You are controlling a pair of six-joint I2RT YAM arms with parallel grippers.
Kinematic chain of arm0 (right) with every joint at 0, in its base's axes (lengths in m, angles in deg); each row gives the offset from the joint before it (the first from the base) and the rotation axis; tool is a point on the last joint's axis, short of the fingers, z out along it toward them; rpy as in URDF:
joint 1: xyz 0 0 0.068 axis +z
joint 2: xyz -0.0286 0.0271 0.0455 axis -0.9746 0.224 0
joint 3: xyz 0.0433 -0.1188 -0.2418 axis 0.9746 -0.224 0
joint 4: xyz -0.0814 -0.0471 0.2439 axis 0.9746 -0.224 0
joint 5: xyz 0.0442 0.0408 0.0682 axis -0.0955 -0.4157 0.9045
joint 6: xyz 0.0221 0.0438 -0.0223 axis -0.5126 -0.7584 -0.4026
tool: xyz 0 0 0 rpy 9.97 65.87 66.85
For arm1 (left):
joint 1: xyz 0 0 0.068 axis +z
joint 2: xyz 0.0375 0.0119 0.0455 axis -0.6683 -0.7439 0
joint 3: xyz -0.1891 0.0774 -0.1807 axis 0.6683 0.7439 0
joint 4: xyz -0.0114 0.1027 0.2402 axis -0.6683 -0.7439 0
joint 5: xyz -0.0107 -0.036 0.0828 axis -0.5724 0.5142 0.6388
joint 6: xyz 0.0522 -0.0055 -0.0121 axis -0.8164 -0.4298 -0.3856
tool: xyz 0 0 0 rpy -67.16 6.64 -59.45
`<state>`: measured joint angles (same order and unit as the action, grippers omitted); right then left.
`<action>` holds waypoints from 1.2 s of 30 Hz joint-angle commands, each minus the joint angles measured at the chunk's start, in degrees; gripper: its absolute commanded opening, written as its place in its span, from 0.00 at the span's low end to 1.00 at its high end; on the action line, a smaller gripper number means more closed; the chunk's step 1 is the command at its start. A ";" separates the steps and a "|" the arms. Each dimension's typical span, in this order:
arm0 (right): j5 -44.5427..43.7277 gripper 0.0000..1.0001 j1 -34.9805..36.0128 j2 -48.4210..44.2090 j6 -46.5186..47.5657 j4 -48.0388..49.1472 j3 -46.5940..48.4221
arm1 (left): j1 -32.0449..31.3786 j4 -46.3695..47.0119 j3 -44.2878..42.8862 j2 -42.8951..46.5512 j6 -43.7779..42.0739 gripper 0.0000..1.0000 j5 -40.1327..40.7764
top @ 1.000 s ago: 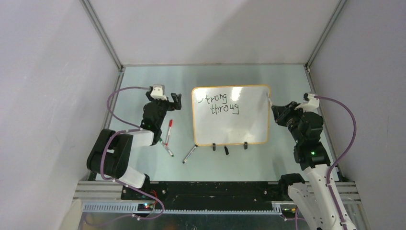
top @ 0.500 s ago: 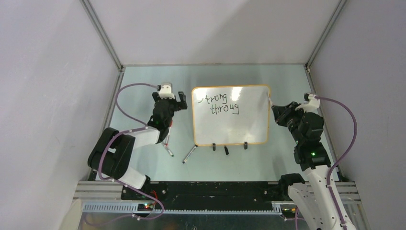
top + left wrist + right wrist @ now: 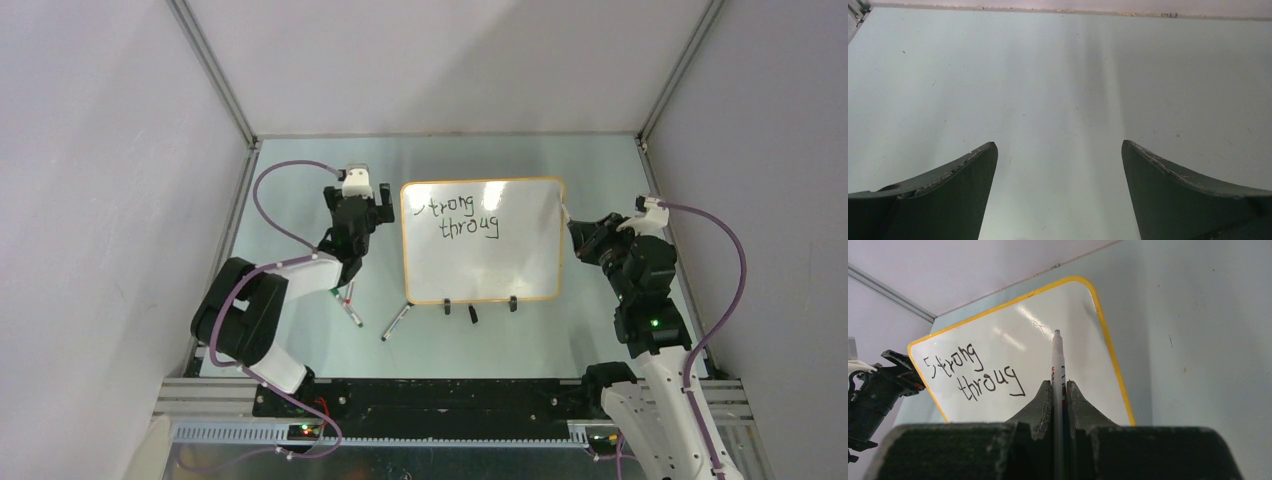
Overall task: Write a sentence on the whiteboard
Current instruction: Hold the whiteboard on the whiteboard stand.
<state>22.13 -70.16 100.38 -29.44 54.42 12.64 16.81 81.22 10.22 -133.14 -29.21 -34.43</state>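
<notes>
The right end effector pinches a marker at the whiteboard's 3 o'clock side. The left end effector, at 9 o'clock, is spread wide.

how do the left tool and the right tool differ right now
The left tool is wide open and empty; the right tool is shut on a marker. The left tool sits by the left edge of the whiteboard, looking at the table; the right tool sits at its right edge, with the marker pointing over the board. Both have dark fingers.
</notes>
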 commanded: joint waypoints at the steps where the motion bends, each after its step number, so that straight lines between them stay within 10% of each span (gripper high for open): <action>1: -0.76 0.00 0.29 -0.62 -0.19 1.63 -0.21 | -0.19 -1.62 -3.28 -0.76 -0.55 1.00 1.76; 36: -1.52 0.00 1.08 -0.22 0.23 1.68 -0.21 | -2.64 -15.33 -16.46 -8.00 1.09 0.87 -0.80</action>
<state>21.60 -69.48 100.40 -29.42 54.42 12.42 14.67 64.96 -4.36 -141.40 -28.03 -33.20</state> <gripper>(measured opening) 0.123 0.893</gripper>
